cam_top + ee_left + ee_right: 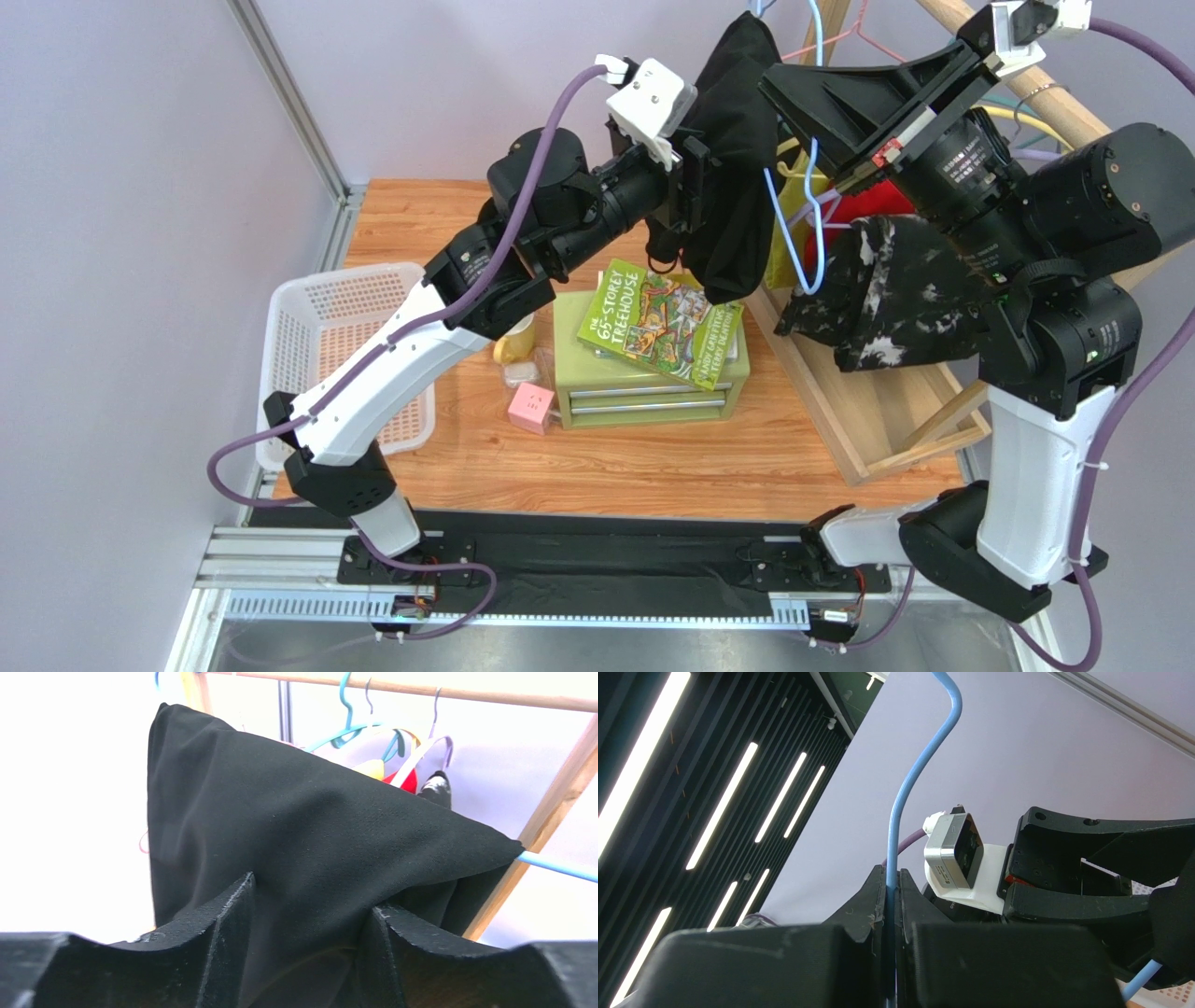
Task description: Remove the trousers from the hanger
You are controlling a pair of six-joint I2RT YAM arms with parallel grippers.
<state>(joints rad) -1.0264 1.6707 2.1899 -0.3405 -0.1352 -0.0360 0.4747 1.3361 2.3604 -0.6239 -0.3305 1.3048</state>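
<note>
Plain black trousers (737, 140) hang over a blue hanger (786, 238). My left gripper (697, 193) is open at this cloth; in the left wrist view the black trousers (302, 812) fill the gap of the left gripper (309, 910), and the blue hanger bar (558, 866) sticks out at the right. My right gripper (780, 95) is shut on the hanger's blue wire neck (906, 798), which passes through the right gripper (891, 882). Black white-speckled trousers (898, 287), a red pair (867, 205) and a yellow-green pair (794, 185) hang behind.
A wooden rack frame (870, 420) stands at the right, its rail (421, 687) carrying more hangers. A green drawer box (659, 399) with a book (659, 322) on it stands mid-table. A pink cube (530, 406) and a white basket (330, 322) lie to the left.
</note>
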